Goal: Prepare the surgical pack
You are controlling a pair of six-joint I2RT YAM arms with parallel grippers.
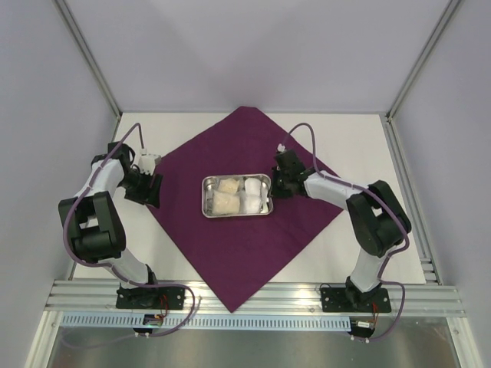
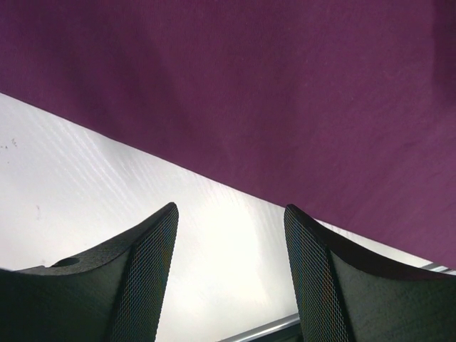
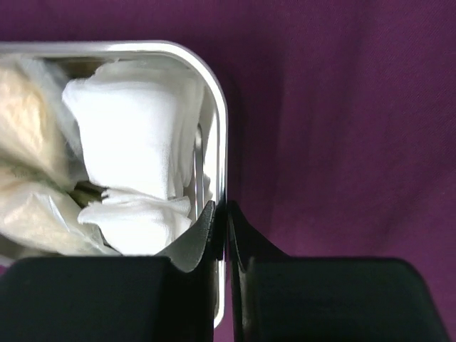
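The surgical pack's plum-purple drape (image 1: 238,249) lies spread flat as a diamond on the white table (image 1: 360,142). At its middle sits a steel tray (image 1: 235,178) holding white gauze (image 1: 254,196) and beige packets (image 1: 225,197). My right gripper (image 1: 274,186) is shut on the tray's right rim (image 3: 221,121), one finger inside the wall and one outside, at the point (image 3: 221,208) beside the gauze (image 3: 135,128). Over the bare table by the drape's left edge (image 2: 249,85), my left gripper (image 1: 149,192) stands open, with nothing between its fingers (image 2: 231,208).
An aluminium rail (image 1: 253,295) runs along the near edge, where both arm bases are bolted. Frame posts (image 1: 92,61) and pale walls close in the back and sides. The drape's near corner (image 1: 232,305) overhangs the rail.
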